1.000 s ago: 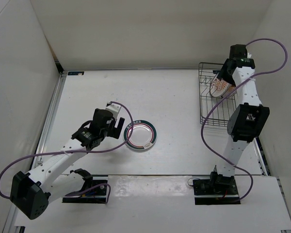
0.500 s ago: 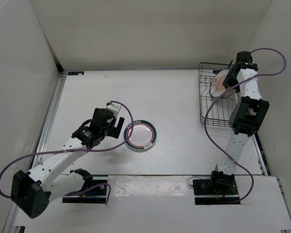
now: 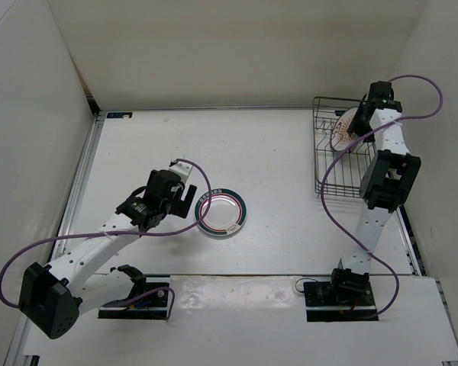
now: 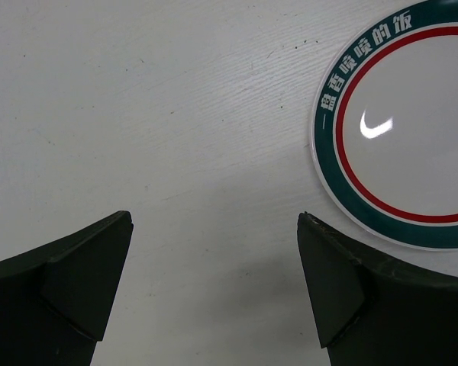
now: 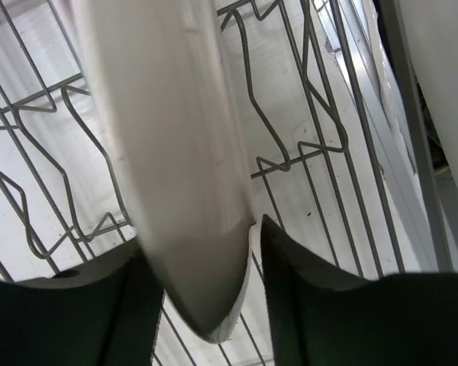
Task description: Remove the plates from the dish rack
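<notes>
The black wire dish rack stands at the far right of the table. Two white plates with orange sunburst centres stand upright in it. My right gripper reaches down over one of them. In the right wrist view the plate's rim runs between the fingers of the right gripper, which stand open on both sides above the rack's tines. A plate with green and pink rings lies flat mid-table. My left gripper hovers open just left of it, and the ringed plate lies beyond the right finger of that gripper.
White walls enclose the table on the left, back and right, and the right wall runs close behind the rack. A pale curved edge shows at the right of the right wrist view; I cannot tell what it is.
The right arm has come slightly forward over the rack and lowered onto an upright plate, and its jaws have narrowed round the rim. The left arm has shifted only slightly.
</notes>
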